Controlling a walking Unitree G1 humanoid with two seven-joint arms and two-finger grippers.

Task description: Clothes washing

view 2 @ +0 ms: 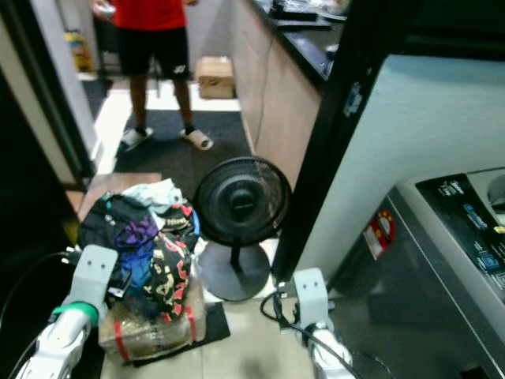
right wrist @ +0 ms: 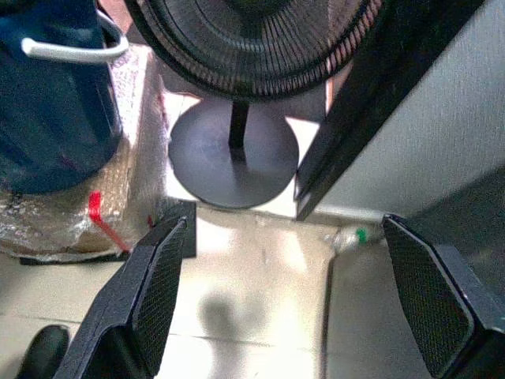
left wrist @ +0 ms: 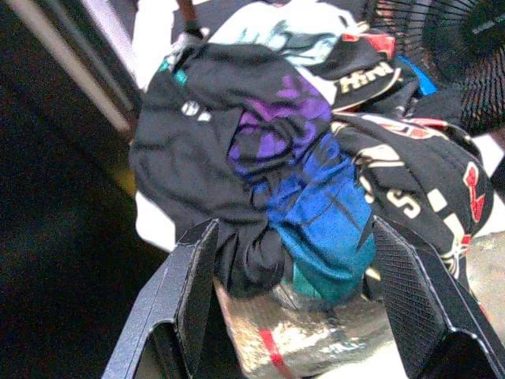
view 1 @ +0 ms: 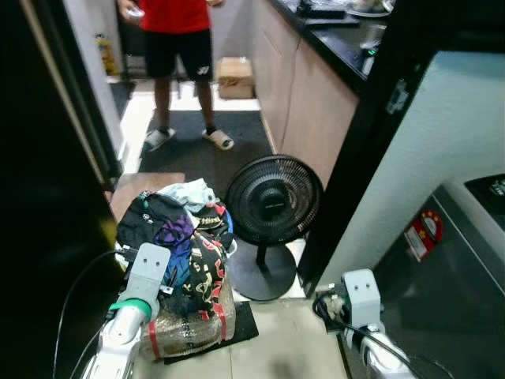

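Our left gripper is spread wide, its two black fingers standing on either side of the clothes pile with nothing between them — the fabric lies beyond the tips, not in them. From the head camera we see the left arm reaching up from the near left toward the near edge of that heap. The pile is a tangle of dark garments with purple, blue and pale pieces, and a black piece printed with red and white lettering on its right side. It sits heaped in a blue bucket on a plastic-wrapped bundle bound with red tape, which rests on a dark mat on the tiled floor.

Our right gripper is also wide open and empty, hanging low over the pale tiles at the near right. Its wrist camera looks toward the round base of a black pedestal fan.

The fan stands just right of the laundry, its grille close to the pile. To the right a black door frame slants down, and beyond it — at the far right — is the washing machine, its control panel facing up.

At the far end of the passage a person in a red shirt and dark shorts stands on a dark rug, with a cardboard box on the floor beside them.
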